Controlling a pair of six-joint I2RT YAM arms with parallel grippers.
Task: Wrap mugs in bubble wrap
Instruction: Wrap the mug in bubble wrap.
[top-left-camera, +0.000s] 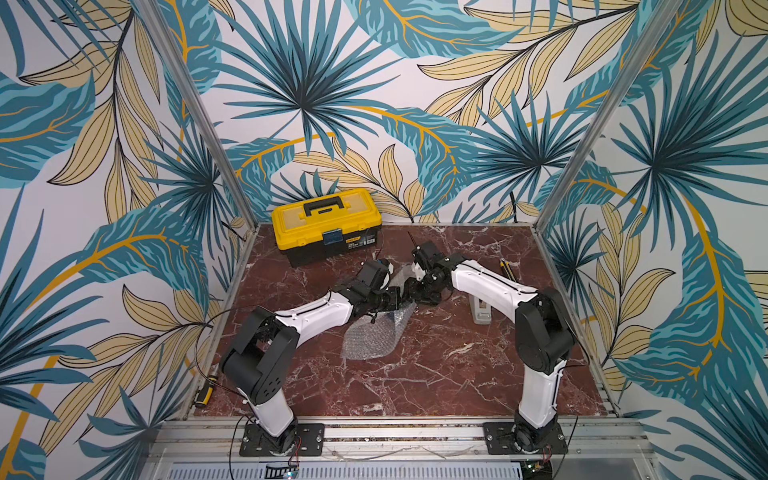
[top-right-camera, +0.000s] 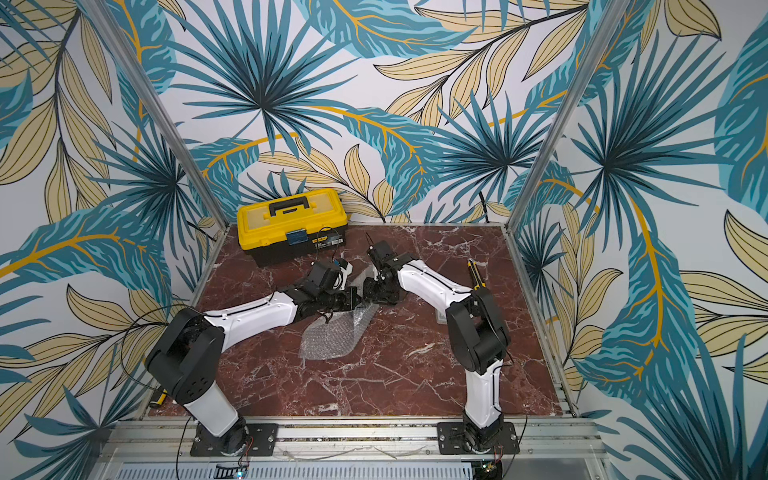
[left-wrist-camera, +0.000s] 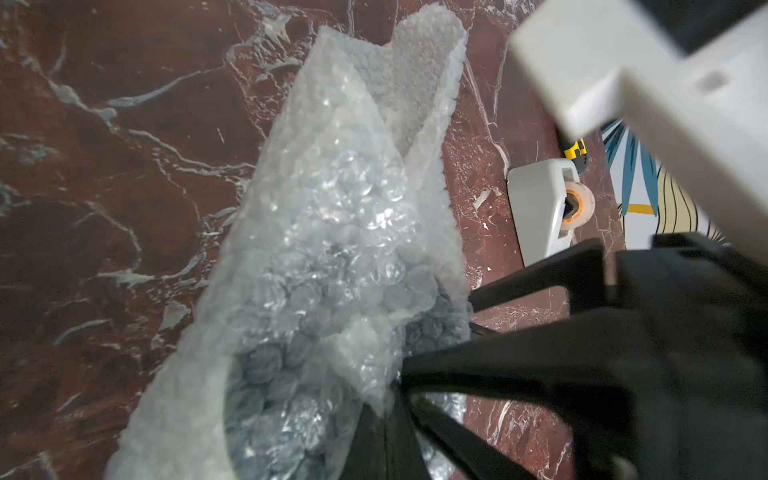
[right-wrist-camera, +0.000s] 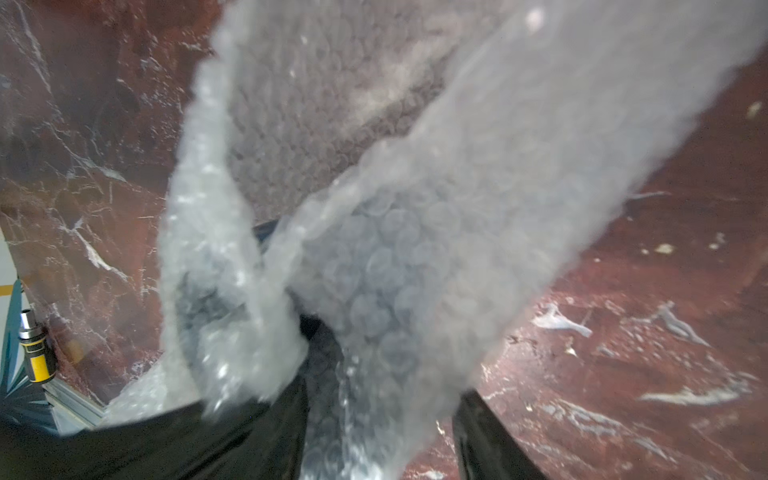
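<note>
The bubble wrap (top-left-camera: 374, 332) lies crumpled on the marble table in both top views, and its far end is lifted and rolled where the two arms meet. My left gripper (top-left-camera: 397, 298) is shut on a fold of the bubble wrap (left-wrist-camera: 332, 232), pinching it between its black fingertips (left-wrist-camera: 386, 419). My right gripper (top-left-camera: 419, 291) faces it from the other side. Its jaws stand apart around the rolled bubble wrap (right-wrist-camera: 415, 266). In the right wrist view, bare marble shows between the wrap and one finger (right-wrist-camera: 486, 432).
A yellow toolbox (top-left-camera: 326, 224) stands at the back left. A grey-white tape dispenser (top-left-camera: 480, 309) sits under the right forearm and also shows in the left wrist view (left-wrist-camera: 544, 208). One yellow-black screwdriver (top-left-camera: 507, 268) lies at the right, another (top-left-camera: 205, 390) at the left edge.
</note>
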